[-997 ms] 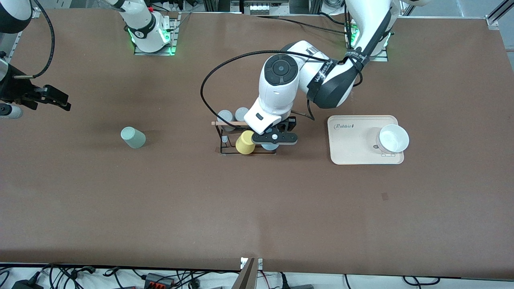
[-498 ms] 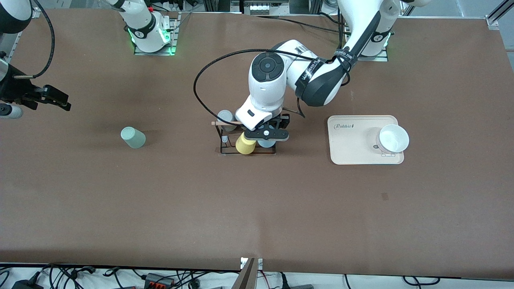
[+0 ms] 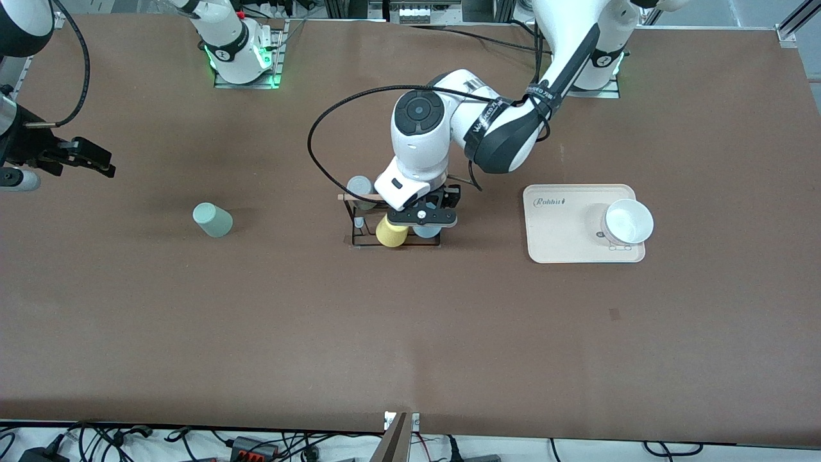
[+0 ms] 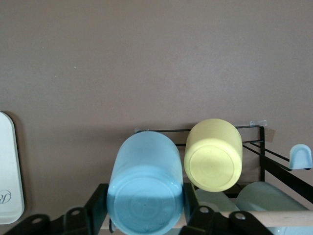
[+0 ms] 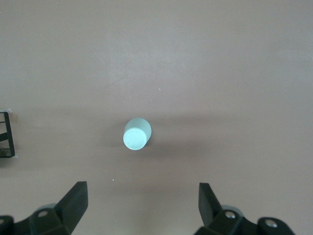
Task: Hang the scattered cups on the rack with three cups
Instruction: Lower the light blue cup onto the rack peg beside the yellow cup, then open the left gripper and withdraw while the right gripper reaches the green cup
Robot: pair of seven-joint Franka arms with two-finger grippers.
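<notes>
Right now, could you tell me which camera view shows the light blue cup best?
The left wrist view: the blue cup fills the foreground, bottom toward the camera, beside the yellow cup on the rack. The front view shows only a sliver under the left pincer. The right wrist view misses it.

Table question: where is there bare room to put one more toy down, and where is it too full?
Bare table runs wide nearer the front camera than the rack; more lies between the mint cup and the rack. It is crowded at the rack: the yellow cup, the blue cup and the left hand pack together.
</notes>
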